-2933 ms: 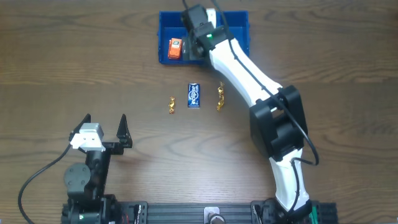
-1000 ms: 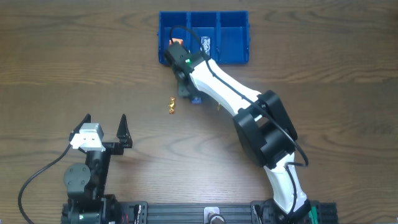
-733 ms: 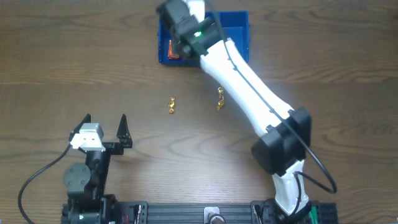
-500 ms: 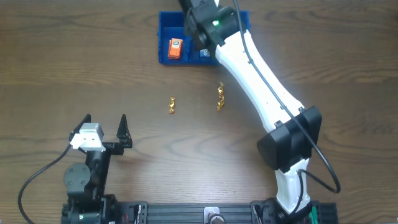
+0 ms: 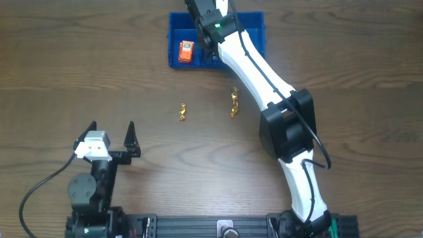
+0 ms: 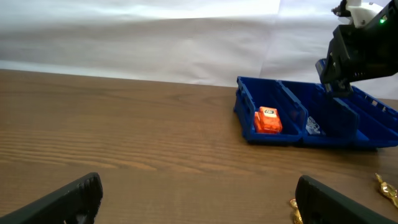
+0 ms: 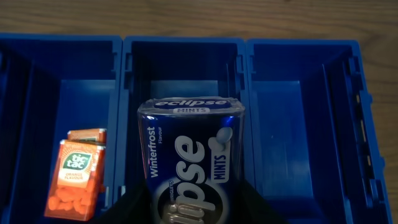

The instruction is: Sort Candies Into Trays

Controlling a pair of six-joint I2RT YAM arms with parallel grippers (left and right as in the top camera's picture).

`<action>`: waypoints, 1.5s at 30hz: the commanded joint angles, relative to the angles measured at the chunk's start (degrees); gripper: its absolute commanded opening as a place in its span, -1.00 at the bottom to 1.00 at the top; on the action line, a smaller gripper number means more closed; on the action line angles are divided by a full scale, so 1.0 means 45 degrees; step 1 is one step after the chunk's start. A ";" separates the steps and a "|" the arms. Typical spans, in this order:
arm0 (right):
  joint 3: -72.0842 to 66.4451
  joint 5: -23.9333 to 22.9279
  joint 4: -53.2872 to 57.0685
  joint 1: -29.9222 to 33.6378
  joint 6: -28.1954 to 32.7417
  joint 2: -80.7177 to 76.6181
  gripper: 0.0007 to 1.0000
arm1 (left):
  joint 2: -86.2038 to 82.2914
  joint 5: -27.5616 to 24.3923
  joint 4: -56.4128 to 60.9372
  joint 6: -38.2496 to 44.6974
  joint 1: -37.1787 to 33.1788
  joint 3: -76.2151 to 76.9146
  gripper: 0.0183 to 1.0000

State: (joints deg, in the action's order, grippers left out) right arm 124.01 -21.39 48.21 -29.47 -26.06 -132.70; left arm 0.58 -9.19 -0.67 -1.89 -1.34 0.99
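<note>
A dark wood-grain tabletop [image 5: 370, 79] carries everything. In the left wrist view, a plain white backdrop [image 6: 124, 37] stands behind its far edge.

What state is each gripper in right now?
Left gripper: open, holding nothing.
Right gripper: shut on the blue mint tin, above the tray, middle compartment.

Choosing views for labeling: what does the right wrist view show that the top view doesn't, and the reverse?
Right wrist, not top: the mint tin held in the right gripper, lined up with the tray's middle compartment. Top, not right wrist: two gold candies on the table, and the open left gripper. Both: the blue tray and the orange candy box in an end compartment.
</note>
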 commanded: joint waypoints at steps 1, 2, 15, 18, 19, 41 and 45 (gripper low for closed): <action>0.0078 -0.0083 -0.0034 0.0131 0.0141 -0.0019 -0.44 | -0.0073 -0.0500 -0.0607 -0.0151 -0.0029 -0.0160 1.00; 0.0078 -0.0083 -0.0034 0.0141 0.0141 -0.0019 -0.43 | -0.0073 -0.0500 -0.0607 -0.0151 -0.0029 -0.0160 1.00; 0.0078 -0.0087 -0.0029 0.0141 0.0146 -0.0019 0.64 | -0.0073 -0.0500 -0.0607 -0.0151 -0.0029 -0.0160 1.00; 0.0078 -0.0092 0.0010 0.0136 0.0146 -0.0019 0.68 | -0.0073 -0.0500 -0.0612 -0.0151 -0.0029 -0.0160 1.00; 0.0078 -0.0087 0.0029 0.0136 0.0146 -0.0019 0.69 | -0.0073 -0.0500 -0.0607 -0.0151 -0.0029 -0.0160 1.00; -0.1957 0.3162 0.3915 -0.3968 -0.3264 0.0933 0.71 | -0.0073 -0.0500 -0.0607 -0.0151 -0.0029 -0.0160 1.00; -0.3211 0.3400 0.2516 -0.4012 -0.3254 0.0801 0.71 | -0.0073 -0.0500 -0.0612 -0.0151 -0.0029 -0.0160 1.00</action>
State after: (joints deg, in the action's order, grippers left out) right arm 112.27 -7.20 61.54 -47.51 -39.33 -128.22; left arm 0.58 -9.19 -0.69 -1.89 -1.34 0.99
